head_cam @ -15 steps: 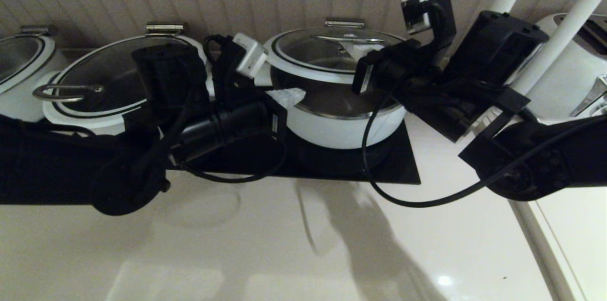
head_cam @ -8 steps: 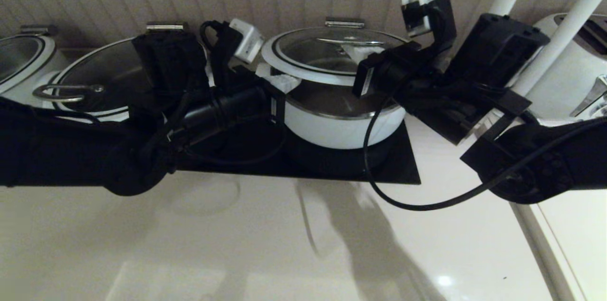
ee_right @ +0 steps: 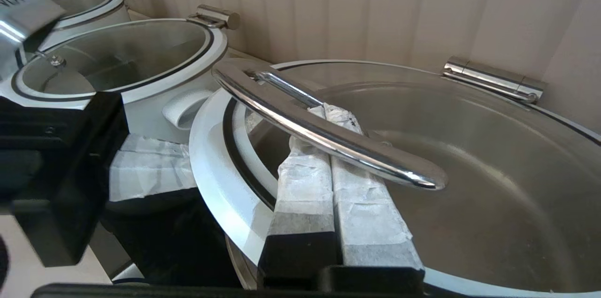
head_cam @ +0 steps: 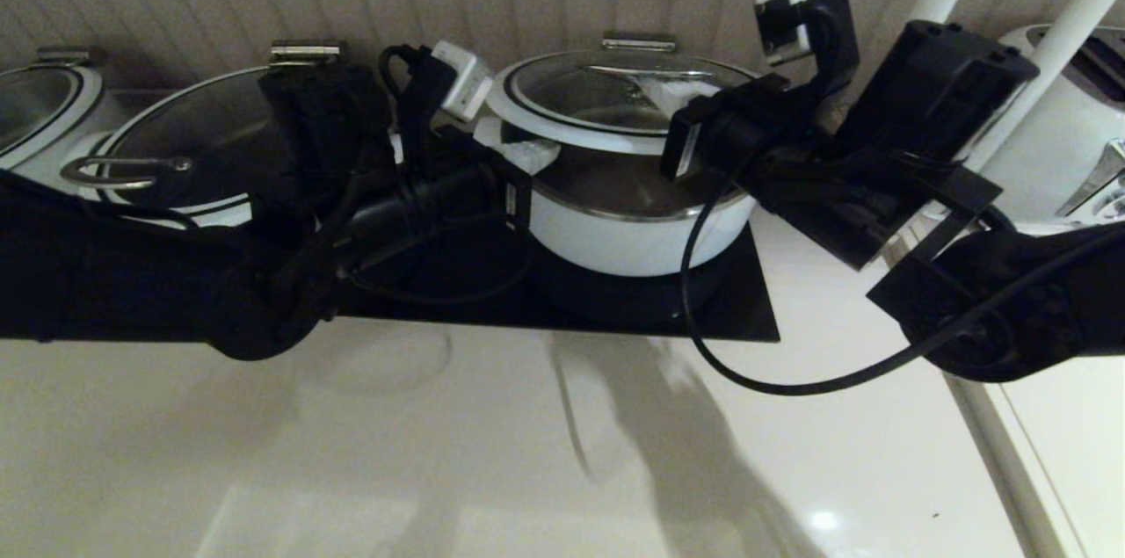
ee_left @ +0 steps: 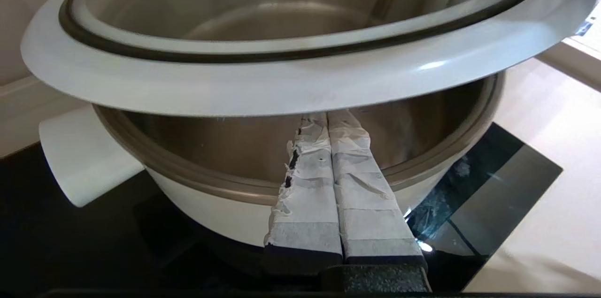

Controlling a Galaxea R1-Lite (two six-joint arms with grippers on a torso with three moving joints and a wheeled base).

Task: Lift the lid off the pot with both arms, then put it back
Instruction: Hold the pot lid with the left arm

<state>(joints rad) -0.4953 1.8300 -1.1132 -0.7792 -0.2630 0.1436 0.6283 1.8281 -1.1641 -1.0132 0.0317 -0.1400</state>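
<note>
The white pot (head_cam: 633, 233) stands on a black cooktop (head_cam: 721, 307). Its glass lid (head_cam: 615, 92) with a white rim is raised at the front and tilts back toward its hinge (head_cam: 639, 41). My left gripper (head_cam: 527, 155) is shut, its taped fingers pressed up under the lid's rim (ee_left: 263, 87), tips at the rim's edge (ee_left: 328, 117) above the pot's steel lip (ee_left: 197, 180). My right gripper (head_cam: 668, 88) is shut, its fingers (ee_right: 305, 180) lying on the glass and reaching under the chrome handle (ee_right: 328, 141).
Two more white pots with glass lids (head_cam: 193, 145) (head_cam: 35, 110) stand to the left. A white appliance (head_cam: 1072, 136) and white poles (head_cam: 1037, 66) are at the right. A ribbed wall is close behind. A black cable (head_cam: 791, 382) hangs over the counter.
The left gripper has moved in under the lid's rim. The lid's front edge sits about as high above the pot as before. The right arm has shifted slightly right.
</note>
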